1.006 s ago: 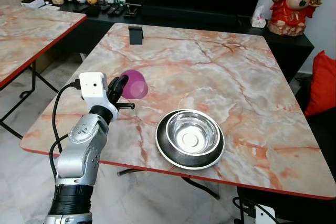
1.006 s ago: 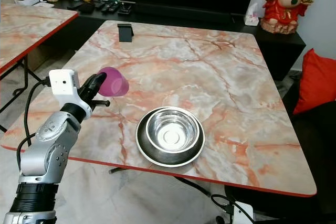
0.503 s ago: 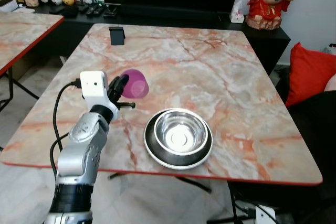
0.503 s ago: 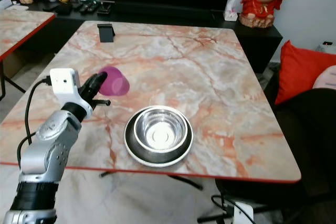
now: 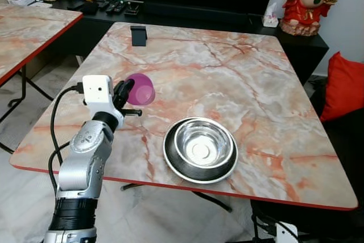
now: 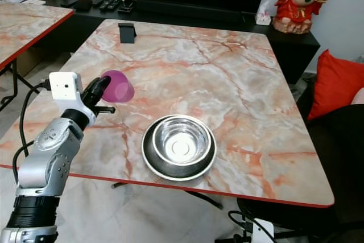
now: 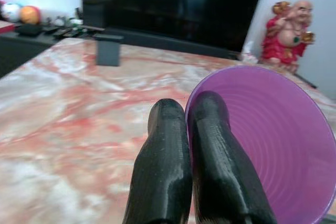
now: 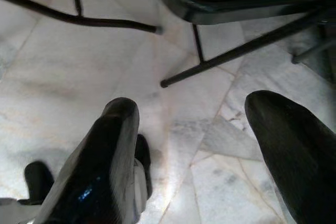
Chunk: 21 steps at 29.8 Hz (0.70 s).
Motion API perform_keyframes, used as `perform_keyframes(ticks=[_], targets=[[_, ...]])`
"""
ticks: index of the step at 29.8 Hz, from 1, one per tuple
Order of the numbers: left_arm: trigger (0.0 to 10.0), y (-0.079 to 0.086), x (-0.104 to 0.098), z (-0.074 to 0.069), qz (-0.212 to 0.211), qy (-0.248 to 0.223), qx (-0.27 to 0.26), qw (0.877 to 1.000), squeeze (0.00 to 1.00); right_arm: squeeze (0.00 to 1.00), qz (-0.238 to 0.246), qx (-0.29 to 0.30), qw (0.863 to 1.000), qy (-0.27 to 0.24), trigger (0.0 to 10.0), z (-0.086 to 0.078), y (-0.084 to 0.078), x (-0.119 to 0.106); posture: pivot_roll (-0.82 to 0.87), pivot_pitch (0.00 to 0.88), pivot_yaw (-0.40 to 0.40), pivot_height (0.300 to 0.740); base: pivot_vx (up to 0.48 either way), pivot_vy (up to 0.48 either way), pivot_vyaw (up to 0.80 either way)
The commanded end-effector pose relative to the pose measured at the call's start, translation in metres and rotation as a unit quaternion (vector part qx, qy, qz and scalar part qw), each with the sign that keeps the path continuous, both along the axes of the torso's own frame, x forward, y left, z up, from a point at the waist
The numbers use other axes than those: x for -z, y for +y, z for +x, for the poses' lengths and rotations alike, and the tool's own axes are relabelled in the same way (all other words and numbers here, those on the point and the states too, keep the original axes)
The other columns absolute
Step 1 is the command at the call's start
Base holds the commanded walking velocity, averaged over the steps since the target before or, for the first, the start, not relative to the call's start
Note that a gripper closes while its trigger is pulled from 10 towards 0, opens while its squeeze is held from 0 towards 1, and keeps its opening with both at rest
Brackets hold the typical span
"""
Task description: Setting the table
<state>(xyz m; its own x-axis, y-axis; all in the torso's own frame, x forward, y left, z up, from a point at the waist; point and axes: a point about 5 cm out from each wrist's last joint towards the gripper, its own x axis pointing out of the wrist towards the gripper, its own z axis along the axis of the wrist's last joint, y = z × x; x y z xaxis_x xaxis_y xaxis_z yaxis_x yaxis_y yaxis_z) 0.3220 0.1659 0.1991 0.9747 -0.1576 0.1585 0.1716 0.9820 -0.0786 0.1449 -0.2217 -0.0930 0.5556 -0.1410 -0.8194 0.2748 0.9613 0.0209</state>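
Left claw point(image 5: 126, 90) pinched the purple cup point(image 5: 140, 89) by its rim above the surface point(image 5: 227, 78), at ten o'clock from the steel bowl point(image 5: 200, 148). Wrist view: fingers point(image 7: 163, 166) clamped the wall; best lowered upright, beside the bowl. Right claw point(image 8: 194, 145) hung wide over floor.

I have the table point(image 5: 250, 78) straight ahead of me. On its near half, close to my edge, sits a bowl point(image 5: 203, 147) nested in a plate point(image 5: 172, 162). To the left of them my left gripper point(image 5: 124, 91) is raised over the table's left side, its fingers point(image 7: 173, 166) pinched on the rim of a cup point(image 5: 140, 89) tipped on its side, one finger inside, one outside. A small stand point(image 5: 138, 34) sits at the far left corner. Behind the table runs a low cabinet point(image 5: 170, 12), with a figurine point(image 5: 307, 1) at its right end. A second table point(image 5: 28, 32) stands off to my left. My right gripper point(image 8: 194, 145) hangs spread over the floor point(image 8: 58, 66).
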Motion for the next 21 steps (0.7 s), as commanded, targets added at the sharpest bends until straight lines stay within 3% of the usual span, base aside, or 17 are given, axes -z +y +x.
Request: perform_keyframes(ticks=[1,5,15,21], targets=[[10.0,-0.007,-0.007,-0.001,0.004,-0.017,0.013,1.000,0.00,0.00,-0.005,0.003,1.000,-0.001,10.0,0.000,-0.004,-0.001,0.13,0.000,-0.064,0.740,0.000,-0.398,0.00],[10.0,-0.007,-0.007,-0.001,0.005,-0.017,0.013,1.000,0.00,0.00,-0.005,0.002,1.000,-0.001,10.0,0.000,-0.004,-0.001,0.13,0.000,-0.064,0.740,0.000,-0.398,0.00],[10.0,-0.006,-0.007,0.001,0.008,-0.010,0.028,1.000,0.00,0.00,-0.004,0.002,1.000,-0.001,10.0,0.000,-0.004,-0.001,0.13,0.000,-0.063,0.740,0.000,0.000,0.00],[10.0,0.006,-0.008,0.006,0.000,0.007,0.010,1.000,0.00,0.00,-0.004,0.001,1.000,-0.001,10.0,0.000,-0.004,-0.001,0.13,0.000,-0.061,0.740,0.000,0.000,0.00]])
